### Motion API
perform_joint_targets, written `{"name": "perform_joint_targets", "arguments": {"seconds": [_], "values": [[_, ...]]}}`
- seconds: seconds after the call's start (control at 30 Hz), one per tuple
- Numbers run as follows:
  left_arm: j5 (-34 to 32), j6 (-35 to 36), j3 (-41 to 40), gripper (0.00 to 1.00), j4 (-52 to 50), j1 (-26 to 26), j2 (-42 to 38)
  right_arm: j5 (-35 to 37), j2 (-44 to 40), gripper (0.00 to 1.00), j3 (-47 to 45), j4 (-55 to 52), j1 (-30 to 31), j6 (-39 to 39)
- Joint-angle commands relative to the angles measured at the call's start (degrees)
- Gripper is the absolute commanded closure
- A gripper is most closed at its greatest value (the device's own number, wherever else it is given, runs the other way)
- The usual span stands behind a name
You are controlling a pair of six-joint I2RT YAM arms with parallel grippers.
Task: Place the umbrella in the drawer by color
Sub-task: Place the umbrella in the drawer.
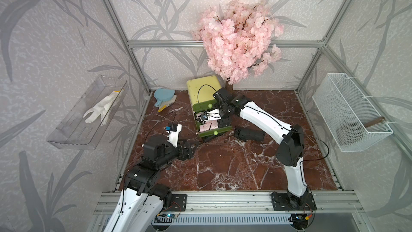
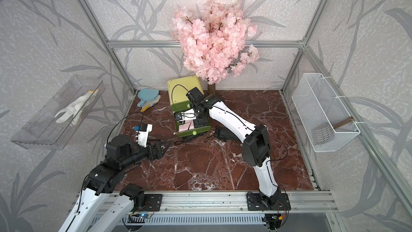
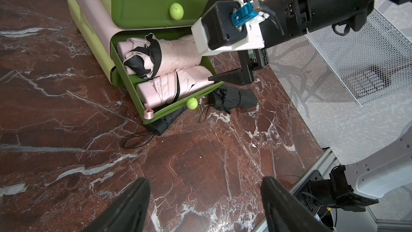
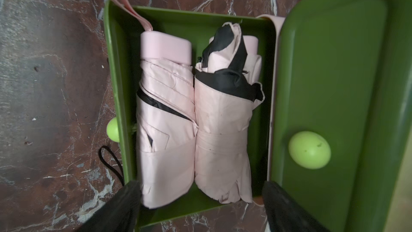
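A green cabinet (image 1: 201, 90) stands at the back of the marble table, its upper drawer (image 4: 334, 85) closed and its lower drawer (image 4: 116, 85) pulled out. Two folded pink umbrellas (image 4: 167, 119) (image 4: 223, 130) lie side by side in the open drawer. My right gripper (image 4: 200, 199) hangs open just above them, holding nothing. A folded black umbrella (image 1: 249, 134) lies on the table right of the drawer. A second black umbrella (image 3: 165, 122) sticks out from under the drawer front. My left gripper (image 3: 205, 197) is open over bare table, in front of the cabinet and to its left.
A pink blossom tree (image 1: 238, 36) rises behind the cabinet. A white wire basket (image 1: 350, 112) hangs on the right wall. A clear shelf (image 1: 73, 139) with a white glove (image 1: 100, 110) hangs on the left wall. A blue dish (image 1: 163, 94) sits at the back left.
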Motion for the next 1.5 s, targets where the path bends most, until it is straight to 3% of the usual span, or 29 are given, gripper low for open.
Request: {"name": "perform_joint_targets", "arguments": {"seconds": [0.0,0.27,0.33,0.5,0.7,0.87,1.07,1.47], "values": [[-1.2,0.8,1.9,0.18,-1.1,-0.2,-0.7,1.5,-5.3,0.1,-1.2,0.9,-0.1,4.6],[-5.2,1.2,2.6,0.18,-2.2,0.0,0.1,1.7,-20.2,0.18,-23.3,22.9,0.5,20.4],[-7.1,1.2,2.9,0.18,-2.3,0.1,0.7,2.9,-23.9,0.25,-29.3,28.8,1.4,27.4],[-12.7,-3.6,4.1,0.2,-0.1,0.3,4.8,6.8,-29.5,0.28,-43.7,44.4,4.9,47.6],[-14.0,-11.0,0.4,0.42,9.6,0.3,11.7,8.8,-31.7,0.34,-53.7,52.7,7.0,68.9],[-13.2,-13.0,-1.2,0.46,14.8,0.3,18.0,12.4,-30.7,0.36,-60.1,59.6,7.0,79.4],[-12.8,-13.2,-2.5,0.47,18.6,0.2,24.0,10.6,-27.4,0.4,-63.9,68.5,7.1,86.8],[-13.3,-12.3,-2.5,0.55,23.2,-0.2,31.8,10.1,-25.9,0.4,-66.3,72.2,7.1,86.9]]}}
